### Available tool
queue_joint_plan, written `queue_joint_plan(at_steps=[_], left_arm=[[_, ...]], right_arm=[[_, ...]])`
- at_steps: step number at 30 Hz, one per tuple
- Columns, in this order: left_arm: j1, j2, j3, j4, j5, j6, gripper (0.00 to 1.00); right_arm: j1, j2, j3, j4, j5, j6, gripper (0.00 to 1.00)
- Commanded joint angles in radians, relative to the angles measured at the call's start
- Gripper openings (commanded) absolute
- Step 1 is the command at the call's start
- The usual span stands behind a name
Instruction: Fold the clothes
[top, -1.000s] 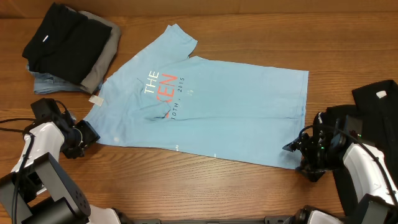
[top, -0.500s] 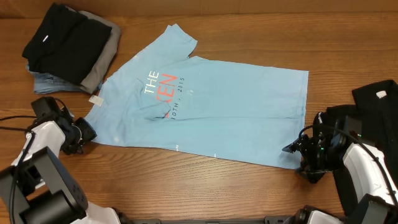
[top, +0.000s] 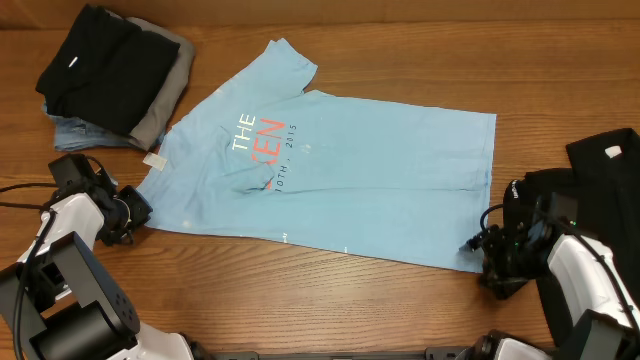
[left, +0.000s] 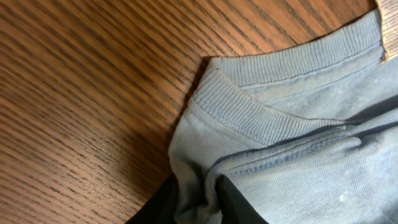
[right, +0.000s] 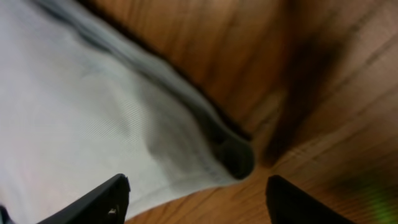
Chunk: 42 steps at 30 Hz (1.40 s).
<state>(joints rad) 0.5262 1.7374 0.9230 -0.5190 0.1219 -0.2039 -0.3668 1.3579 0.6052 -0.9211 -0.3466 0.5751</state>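
The light blue T-shirt is lying spread flat across the middle of the tabletop, its neck pointing toward the left end effector and its hem toward the right end effector. The left end effector is pinching a bunched fold of the shirt just beside the ribbed collar, with fabric gathered between its dark fingers. The right end effector is sitting at the near hem corner with its fingers standing apart, the rolled corner lying between them ungripped. The shirt is showing white and coral lettering and a small neck label. A folded black garment is topping a stack at the far left, and a second black garment is lying beside the right arm.
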Motion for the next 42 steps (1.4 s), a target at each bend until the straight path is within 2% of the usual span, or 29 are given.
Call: queue_joint_plan(at_steps=[1, 3, 5, 6, 8, 13, 15, 22, 24, 27, 30, 32, 36, 39, 40, 42], left_arm=[[0.003, 0.041, -0.015, -0.015, 0.037, 0.005, 0.21], [0.003, 0.041, -0.013, -0.024, 0.037, 0.005, 0.19], [0.003, 0.040, -0.008, -0.034, 0.037, 0.005, 0.17], [0.004, 0.039, 0.002, -0.061, 0.036, 0.005, 0.13], [0.006, 0.037, 0.016, -0.092, 0.035, 0.005, 0.10], [0.034, 0.026, 0.030, -0.170, 0.016, -0.036, 0.06], [0.051, 0.026, 0.030, -0.215, -0.008, -0.048, 0.05], [0.117, 0.026, 0.030, -0.355, -0.152, -0.064, 0.04], [0.143, 0.026, 0.030, -0.368, -0.150, -0.068, 0.04], [0.175, 0.023, 0.030, -0.370, -0.101, -0.069, 0.04], [0.181, 0.011, 0.032, -0.380, -0.084, -0.045, 0.07], [0.176, 0.006, 0.048, -0.400, -0.081, -0.042, 0.08], [0.171, -0.006, 0.128, -0.488, -0.068, -0.024, 0.17], [0.167, -0.026, 0.202, -0.557, -0.056, -0.023, 0.27], [0.166, -0.036, 0.229, -0.579, -0.042, -0.016, 0.33], [0.166, -0.063, 0.275, -0.611, -0.027, -0.009, 0.52]], right_arm=[[-0.004, 0.000, -0.051, 0.055, 0.034, 0.089, 0.63], [-0.004, 0.000, -0.060, 0.080, 0.032, 0.087, 0.55], [-0.004, 0.000, -0.058, 0.090, 0.032, 0.080, 0.39], [-0.004, 0.000, -0.047, 0.086, 0.034, 0.068, 0.24], [-0.004, 0.000, -0.033, 0.075, 0.055, 0.053, 0.16], [-0.004, 0.000, -0.006, -0.039, 0.157, 0.058, 0.06], [-0.004, 0.000, -0.006, -0.094, 0.229, 0.105, 0.04], [-0.004, 0.000, -0.006, -0.130, 0.221, 0.114, 0.04], [-0.004, 0.000, -0.006, -0.129, 0.216, 0.114, 0.05], [-0.004, 0.000, -0.003, -0.127, 0.201, 0.101, 0.13], [-0.004, -0.010, 0.021, -0.093, 0.121, -0.013, 0.22], [-0.004, -0.028, 0.058, -0.105, 0.116, -0.027, 0.28], [-0.004, -0.090, 0.187, -0.184, 0.100, -0.066, 0.42], [-0.004, -0.136, 0.297, -0.228, 0.026, -0.161, 0.46], [-0.004, -0.154, 0.339, -0.239, -0.024, -0.214, 0.49], [-0.004, -0.185, 0.417, -0.252, -0.133, -0.310, 0.54]])
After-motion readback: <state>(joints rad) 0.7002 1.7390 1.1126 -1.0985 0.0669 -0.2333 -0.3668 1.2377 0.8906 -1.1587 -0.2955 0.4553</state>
